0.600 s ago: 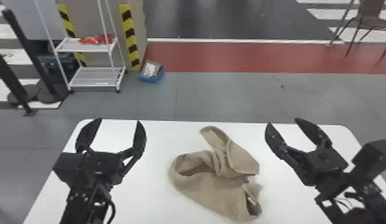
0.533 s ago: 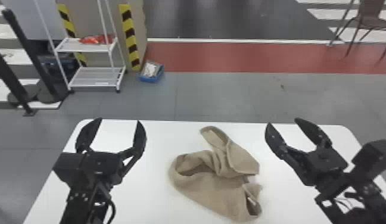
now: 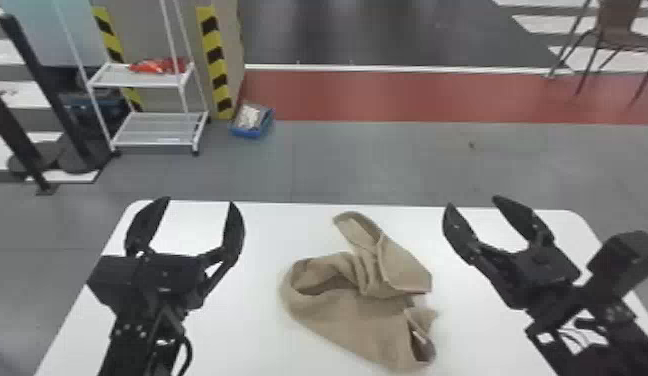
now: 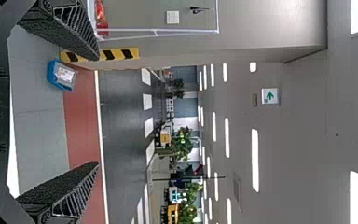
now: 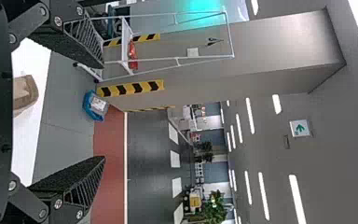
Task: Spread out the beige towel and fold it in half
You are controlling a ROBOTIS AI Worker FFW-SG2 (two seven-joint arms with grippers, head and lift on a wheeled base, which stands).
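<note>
A rumpled beige cloth towel (image 3: 358, 320) lies on the white desk (image 3: 238, 330) between the black left gripper (image 3: 199, 201) and right gripper (image 3: 473, 201), both gaping.

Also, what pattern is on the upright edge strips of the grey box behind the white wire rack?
Yellow and black diagonal stripes, clearest in the head view.
</note>
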